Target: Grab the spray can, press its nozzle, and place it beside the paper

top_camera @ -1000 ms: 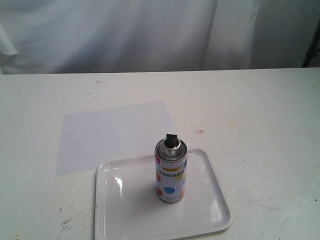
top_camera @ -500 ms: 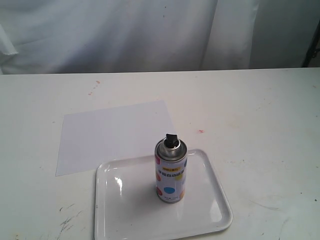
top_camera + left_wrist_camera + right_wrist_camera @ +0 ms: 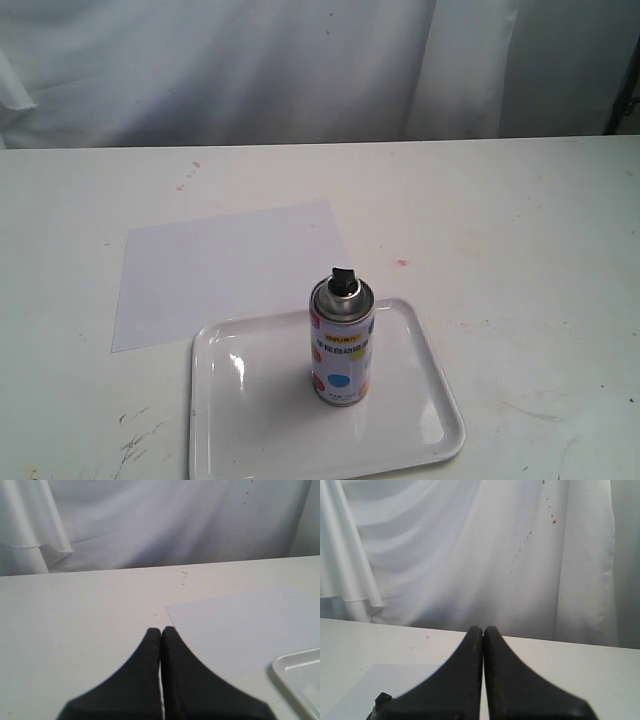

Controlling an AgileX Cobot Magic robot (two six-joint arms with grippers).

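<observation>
Nothing has shifted since the earlier frames. The spray can (image 3: 341, 345) stands upright on the white tray (image 3: 432, 372) by the near edge of the table (image 3: 520, 230), its black nozzle (image 3: 343, 279) untouched. The paper (image 3: 220, 270) lies flat toward the table's middle, and the tray's far rim overlaps it. The left gripper (image 3: 160, 632) and the right gripper (image 3: 483, 630) are both pressed closed and empty.

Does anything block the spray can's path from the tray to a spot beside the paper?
Nothing visible does, apart from the low rim of the tray that the spray can stands on; the paper lies right next to it.
</observation>
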